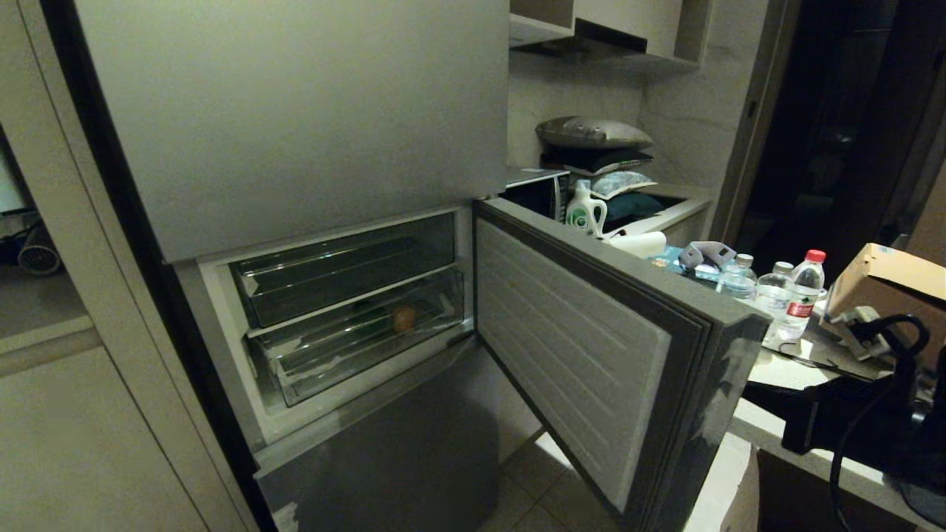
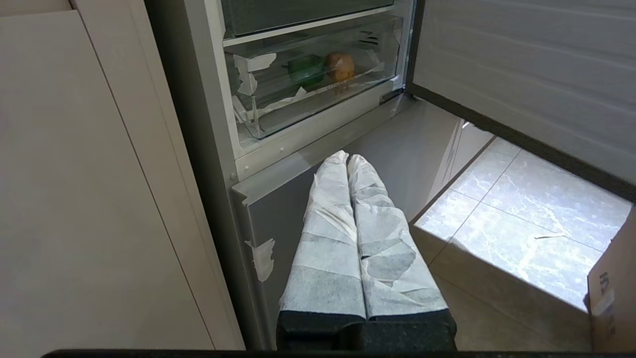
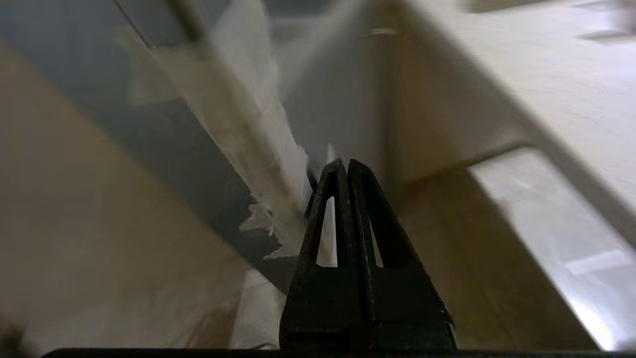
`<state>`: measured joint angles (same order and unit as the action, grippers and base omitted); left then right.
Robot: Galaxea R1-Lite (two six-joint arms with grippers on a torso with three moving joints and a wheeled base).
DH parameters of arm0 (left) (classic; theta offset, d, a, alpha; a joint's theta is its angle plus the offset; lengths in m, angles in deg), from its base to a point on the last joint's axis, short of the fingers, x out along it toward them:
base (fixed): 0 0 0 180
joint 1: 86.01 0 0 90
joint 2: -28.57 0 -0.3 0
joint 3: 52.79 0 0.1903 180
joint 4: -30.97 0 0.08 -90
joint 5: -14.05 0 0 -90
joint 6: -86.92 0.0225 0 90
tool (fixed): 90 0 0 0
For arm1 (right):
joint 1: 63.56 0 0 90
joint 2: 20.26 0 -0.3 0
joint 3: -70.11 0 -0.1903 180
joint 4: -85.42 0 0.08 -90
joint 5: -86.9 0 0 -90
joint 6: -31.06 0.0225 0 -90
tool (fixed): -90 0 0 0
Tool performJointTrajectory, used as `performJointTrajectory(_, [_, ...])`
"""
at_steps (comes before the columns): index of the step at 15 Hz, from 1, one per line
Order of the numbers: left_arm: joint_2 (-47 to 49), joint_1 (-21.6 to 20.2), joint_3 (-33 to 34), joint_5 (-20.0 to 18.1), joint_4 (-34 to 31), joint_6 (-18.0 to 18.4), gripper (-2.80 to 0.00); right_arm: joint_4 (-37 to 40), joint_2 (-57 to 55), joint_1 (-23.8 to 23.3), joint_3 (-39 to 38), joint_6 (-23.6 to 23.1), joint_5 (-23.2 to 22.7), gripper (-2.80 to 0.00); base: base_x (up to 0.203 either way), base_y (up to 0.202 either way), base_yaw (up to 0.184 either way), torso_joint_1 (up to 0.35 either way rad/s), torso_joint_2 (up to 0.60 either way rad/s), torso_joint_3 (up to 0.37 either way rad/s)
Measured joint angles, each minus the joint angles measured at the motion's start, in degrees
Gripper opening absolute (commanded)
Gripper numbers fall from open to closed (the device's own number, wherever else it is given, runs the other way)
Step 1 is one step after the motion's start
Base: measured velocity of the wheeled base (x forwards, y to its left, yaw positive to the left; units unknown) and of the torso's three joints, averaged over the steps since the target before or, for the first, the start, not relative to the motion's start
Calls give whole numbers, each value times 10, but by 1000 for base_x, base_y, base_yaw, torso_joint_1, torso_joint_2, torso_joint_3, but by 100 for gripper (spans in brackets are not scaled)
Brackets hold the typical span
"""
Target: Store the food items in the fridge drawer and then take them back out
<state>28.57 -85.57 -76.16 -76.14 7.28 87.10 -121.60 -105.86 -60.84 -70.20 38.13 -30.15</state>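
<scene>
While the fridge door [image 1: 591,347] stands swung wide, the left hand [image 2: 347,158] hangs low in front of the fridge, its two white-wrapped fingers [image 2: 328,233] pressed together and holding nothing. Ahead of that hand and above its fingertips sits the fridge drawer [image 2: 318,94], a clear bin pushed into the lower slot of the open compartment. Inside it, seen through the clear front wall, lie a round orange-brown piece [image 2: 340,66] and, just beside it, a green piece [image 2: 305,68]; the two look close enough to touch, though that cannot be settled. Above the drawer rests a shallower clear tray [image 1: 344,270]. Directly under the left hand's fingertips is the closed grey lower door [image 2: 278,209] of the fridge, and off to the side of the hand the tiled floor [image 2: 521,219] shows bright.

The right hand [image 3: 344,163] has its black fingers [image 3: 370,214] shut tight against each other with nothing between them. Its view is smeared, showing only a grey panel edge and pale surfaces beyond the fingertips, so what lies nearest it cannot be told.

Beyond the open door, a counter [image 1: 768,369] carries water bottles [image 1: 802,292] and a cardboard box [image 1: 887,284].
</scene>
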Motion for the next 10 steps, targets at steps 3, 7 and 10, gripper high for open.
performJointTrajectory(3, [0,0,0,0,0,0,-280,-1,-8,82,24,4,35,-280,0,0,0,0,0,0])
performJointTrajectory(7, [0,0,0,0,0,0,-280,-42,-59,181,56,8,50,-280,0,0,0,0,0,0])
performJointTrajectory(10, [0,0,0,0,0,0,-280,-84,-124,242,105,12,95,-280,0,0,0,0,0,0])
